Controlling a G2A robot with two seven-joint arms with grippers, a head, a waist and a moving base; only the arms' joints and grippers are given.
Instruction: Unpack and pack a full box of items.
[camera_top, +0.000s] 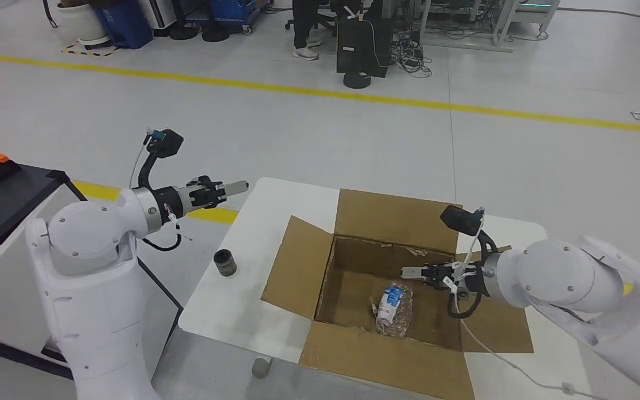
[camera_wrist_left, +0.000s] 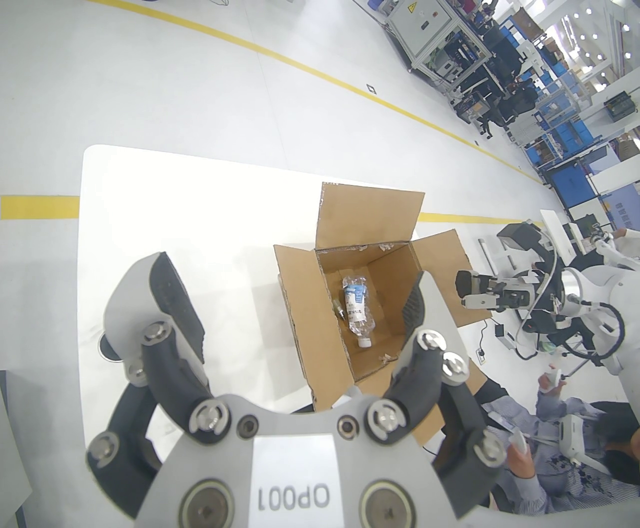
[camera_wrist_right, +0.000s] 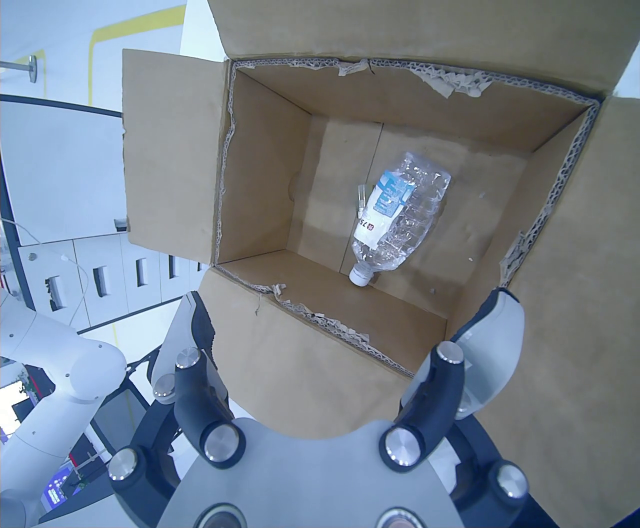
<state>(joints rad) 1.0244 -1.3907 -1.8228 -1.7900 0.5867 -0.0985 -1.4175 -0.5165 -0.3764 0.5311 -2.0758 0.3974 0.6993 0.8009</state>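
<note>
An open cardboard box (camera_top: 350, 255) stands on the white table (camera_top: 262, 215) with its flaps spread outward. On the box floor lies a crumpled clear plastic bottle (camera_top: 392, 305) with a blue-and-white label and white cap (camera_wrist_right: 395, 215) (camera_wrist_left: 357, 310). A small slim vial (camera_wrist_right: 361, 195) (camera_wrist_left: 339, 307) lies beside it. My right gripper (camera_top: 412, 272) (camera_wrist_right: 350, 320) hovers open over the box's right rim, above the bottle, holding nothing. My left gripper (camera_top: 235, 187) (camera_wrist_left: 295, 290) is open and empty, raised above the table's left edge, well away from the box (camera_wrist_left: 300, 300).
A small dark cylinder (camera_top: 226, 263) stands on the table left of the box, partly hidden behind a finger in the left wrist view (camera_wrist_left: 107, 350). A small grey object (camera_top: 261, 368) lies on the floor by the table's front edge. Bare tabletop lies left of the box.
</note>
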